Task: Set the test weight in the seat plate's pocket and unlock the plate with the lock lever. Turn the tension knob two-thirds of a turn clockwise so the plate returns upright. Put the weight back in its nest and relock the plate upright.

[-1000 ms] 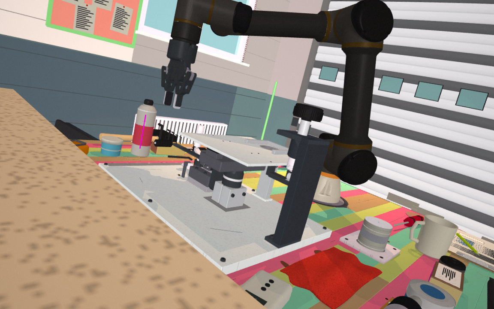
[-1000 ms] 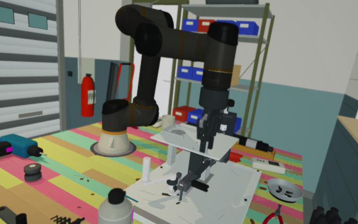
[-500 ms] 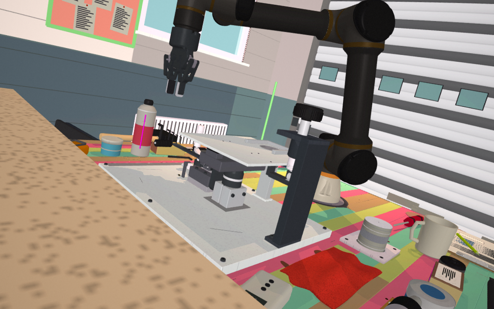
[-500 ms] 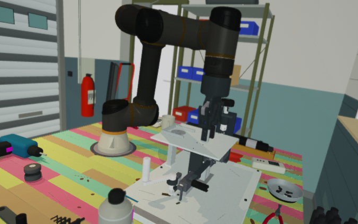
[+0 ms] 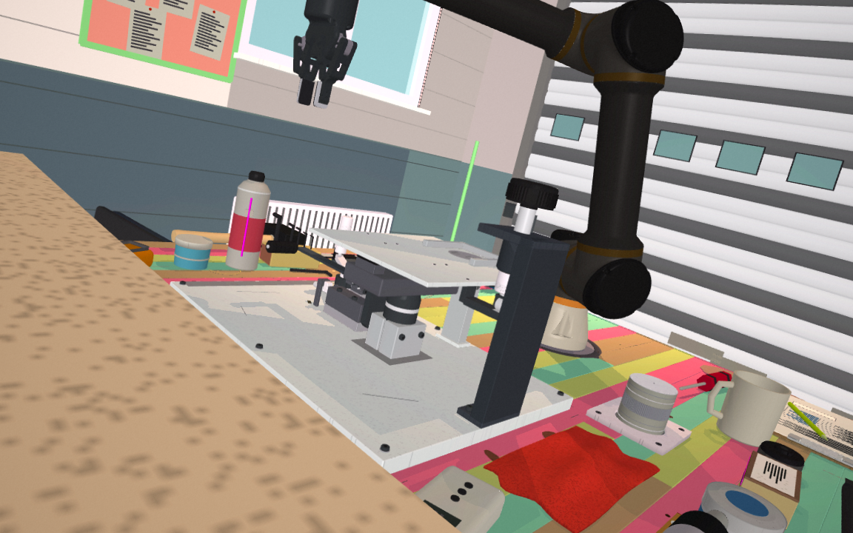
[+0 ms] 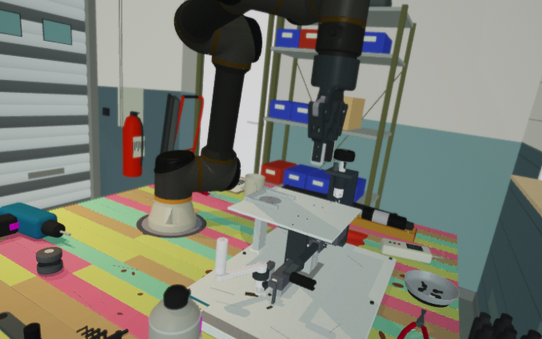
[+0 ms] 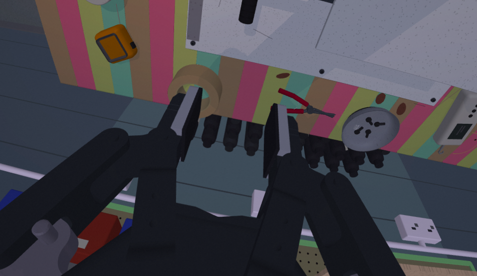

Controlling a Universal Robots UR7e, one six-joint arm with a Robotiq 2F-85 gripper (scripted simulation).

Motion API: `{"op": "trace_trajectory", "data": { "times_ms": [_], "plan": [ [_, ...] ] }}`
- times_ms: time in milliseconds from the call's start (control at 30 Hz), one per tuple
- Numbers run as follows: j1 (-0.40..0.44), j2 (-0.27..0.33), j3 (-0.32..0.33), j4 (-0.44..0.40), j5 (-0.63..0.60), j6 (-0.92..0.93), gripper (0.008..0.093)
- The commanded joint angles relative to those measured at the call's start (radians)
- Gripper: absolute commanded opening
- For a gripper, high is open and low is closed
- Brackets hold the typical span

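Note:
The grey test weight (image 5: 646, 402) sits in its nest (image 5: 638, 428) on the bench, apart from the seat plate (image 5: 410, 257). The white plate lies tilted on its stand, with an empty round pocket (image 6: 269, 199) near one end. The black tension knob (image 5: 532, 194) tops a dark post (image 5: 512, 325) beside the plate. The lock lever (image 6: 301, 280) with its black handle sticks out below the plate over the base board. My gripper (image 5: 314, 99) hangs high above the lever end of the rig. It is open and holds nothing.
A white mug (image 5: 753, 407) stands right of the nest. A red cloth (image 5: 570, 476) lies near the post's foot. A spray bottle (image 5: 247, 222) and a small blue tub (image 5: 191, 252) stand behind the board. A tape roll (image 7: 194, 91), pliers (image 7: 303, 106) and a dish of screws (image 7: 370, 128) lie along the bench edge.

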Motion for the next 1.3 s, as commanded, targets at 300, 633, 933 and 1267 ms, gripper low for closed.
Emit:
{"op": "trace_trajectory", "data": {
  "times_ms": [300,633,933,1267],
  "plan": [
    [0.000,0.000,0.000,0.001,0.000,0.000,0.0480],
    [0.000,0.000,-0.001,0.002,0.000,0.000,0.0530],
    [0.000,0.000,-0.001,0.002,0.000,0.000,0.0530],
    [0.000,0.000,-0.001,0.002,0.000,-0.033,0.0530]
  ]
}}
